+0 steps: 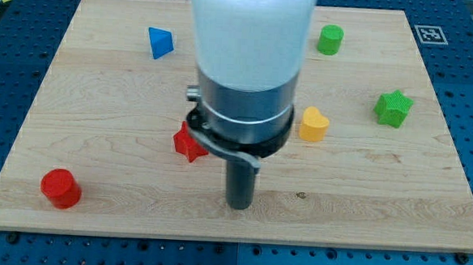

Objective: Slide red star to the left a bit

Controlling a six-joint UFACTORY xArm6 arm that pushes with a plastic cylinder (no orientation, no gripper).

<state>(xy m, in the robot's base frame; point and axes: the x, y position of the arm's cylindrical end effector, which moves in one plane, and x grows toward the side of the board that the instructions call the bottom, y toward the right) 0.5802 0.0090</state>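
The red star (188, 143) lies near the middle of the wooden board (120, 183), partly hidden behind the arm's body. My tip (239, 205) rests on the board below and to the right of the red star, a short gap away from it. The large white and dark arm body hides the board's centre and top middle.
A red cylinder (60, 187) sits at the bottom left. A blue triangular block (160, 42) is at the top left. A yellow heart-like block (312, 124) lies right of the arm. A green cylinder (330, 39) and a green star (393, 107) are at the right.
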